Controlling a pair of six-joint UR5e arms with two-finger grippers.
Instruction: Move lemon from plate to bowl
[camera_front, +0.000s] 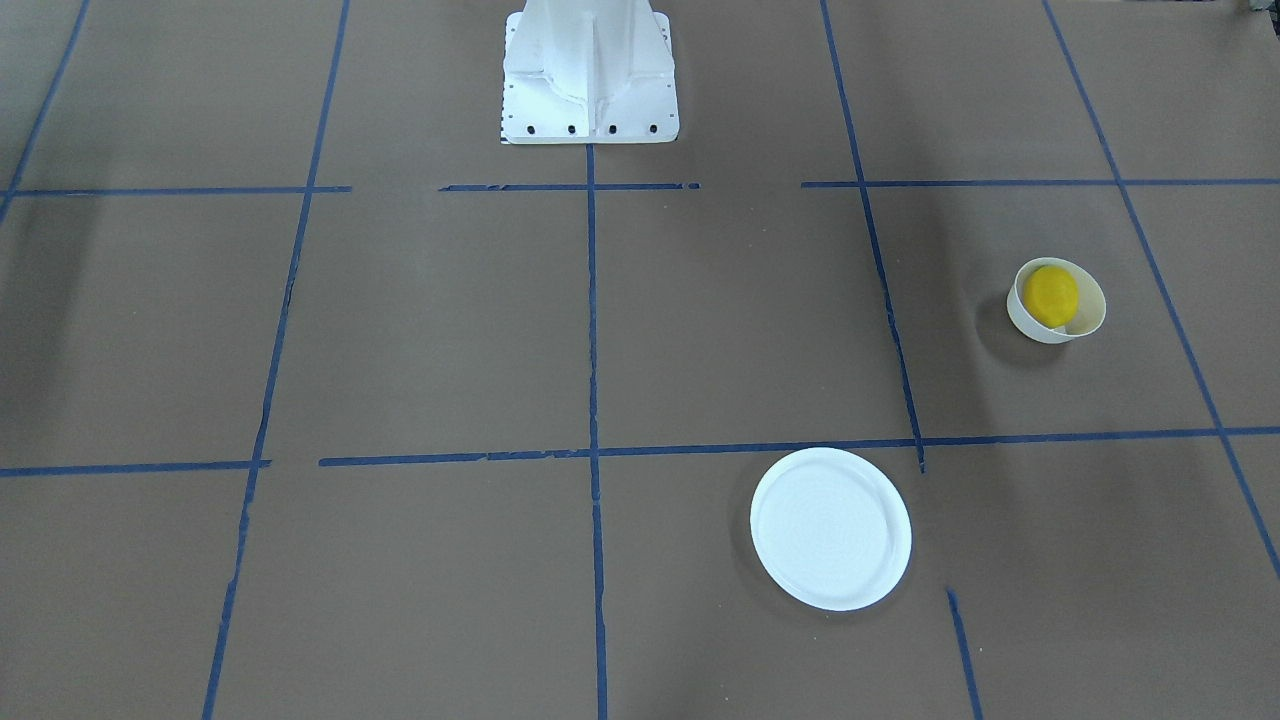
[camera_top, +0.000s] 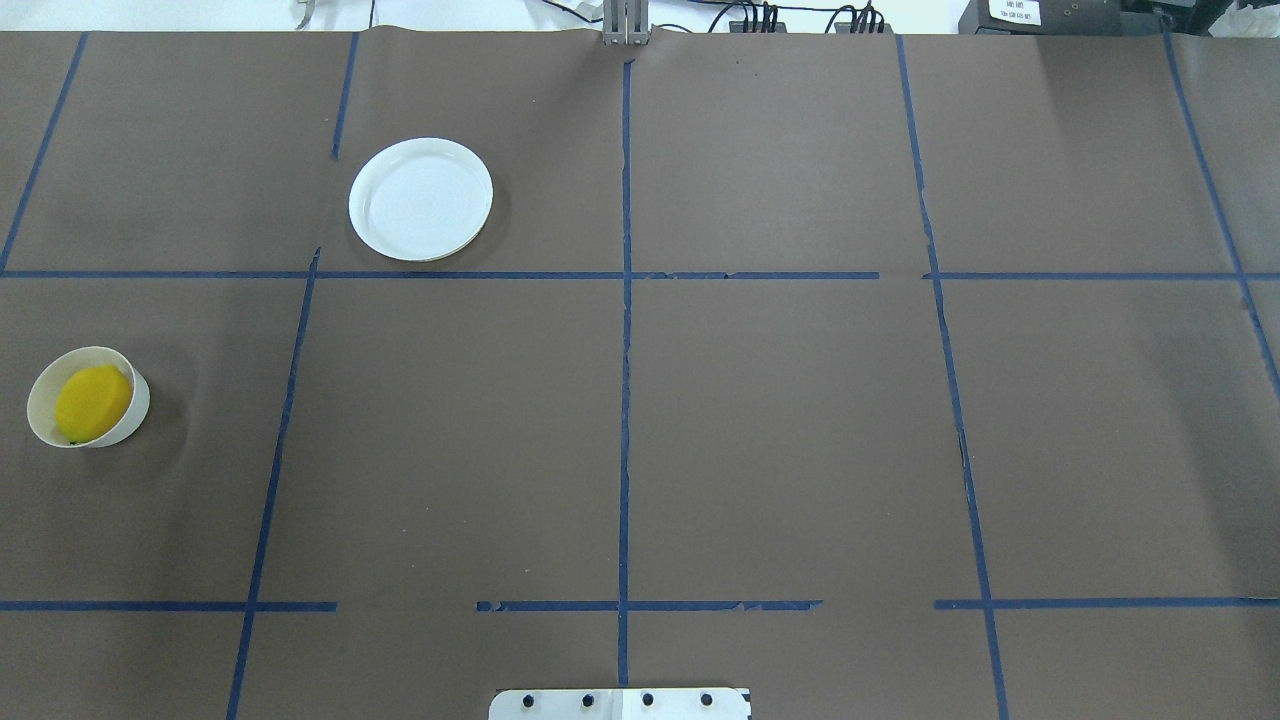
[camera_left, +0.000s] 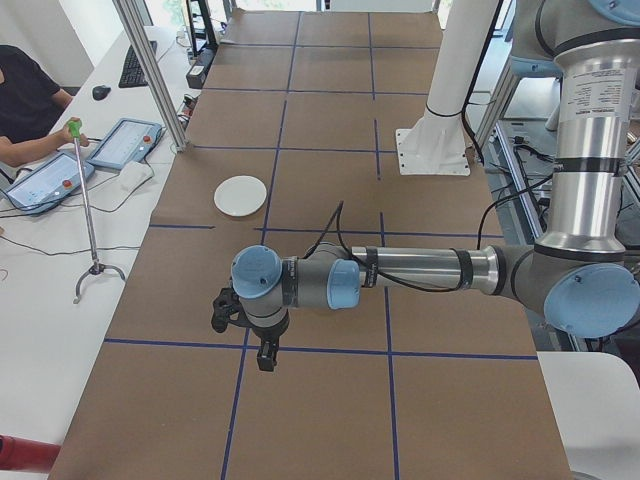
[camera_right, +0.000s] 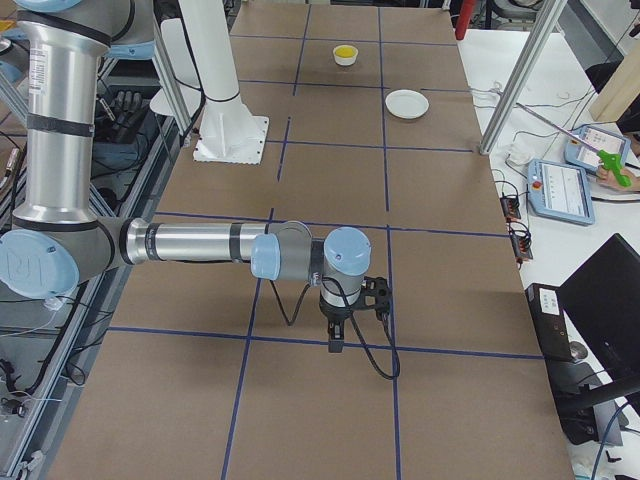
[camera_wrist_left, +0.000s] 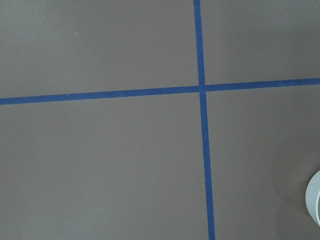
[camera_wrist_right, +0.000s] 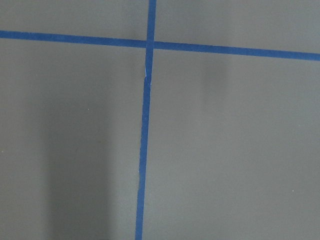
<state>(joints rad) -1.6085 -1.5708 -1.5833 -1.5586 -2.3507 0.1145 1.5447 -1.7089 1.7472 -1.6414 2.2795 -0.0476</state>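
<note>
Lemon (camera_top: 92, 402) lay in the bowl (camera_top: 85, 350), left edge of the overhead view; plate (camera_top: 420, 200) bare. We judged the left gripper (camera_left: 266, 356) nearer than the right gripper (camera_right: 335, 345); we could not tell the opening of either's jaws.

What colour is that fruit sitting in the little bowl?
Bright yellow. The lemon lies in the cream bowl, clearest in the front-facing exterior view.
</note>
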